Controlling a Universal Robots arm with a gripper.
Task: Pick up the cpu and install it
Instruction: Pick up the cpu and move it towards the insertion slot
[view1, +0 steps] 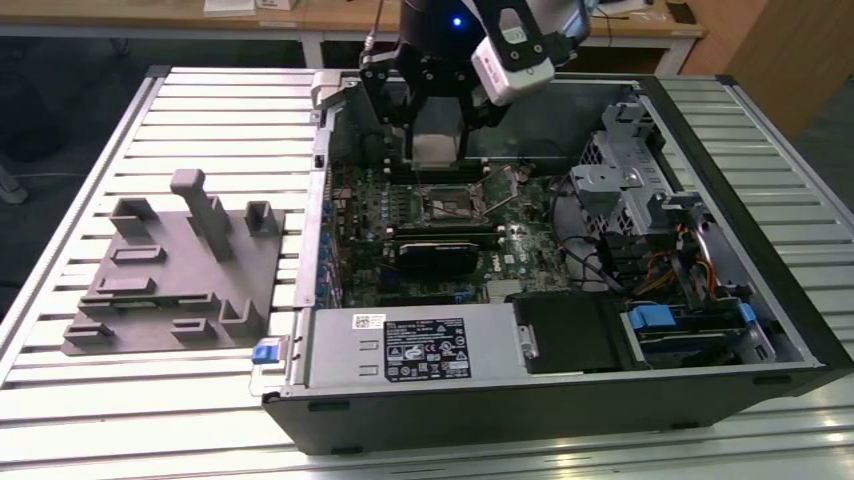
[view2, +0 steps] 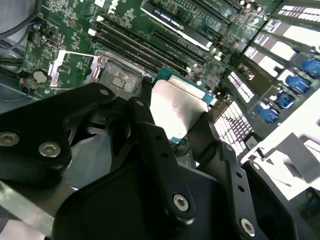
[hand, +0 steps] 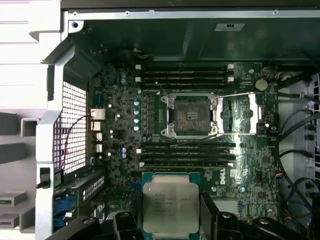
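The cpu (hand: 170, 202), a flat square chip with a pale silver top on a green edge, hangs in my gripper (hand: 168, 216), which is shut on it from two sides. In the second wrist view the cpu (view2: 176, 106) sits between the black fingers (view2: 146, 117). In the exterior view the gripper (view1: 437, 152) holds the cpu (view1: 437, 138) above the motherboard, a little behind the socket (view1: 451, 205). The socket (hand: 191, 116) is a metal-framed square with a dark centre, and its load plate (hand: 241, 115) is swung open to one side.
The open computer case (view1: 747, 250) lies on a slatted table. Memory sticks (hand: 185, 152) flank the socket, and a dark card (view1: 434, 250) lies in front of it. Drive cages and cables (view1: 654, 230) fill the exterior view's right. A grey moulded tray (view1: 147, 300) stands at its left.
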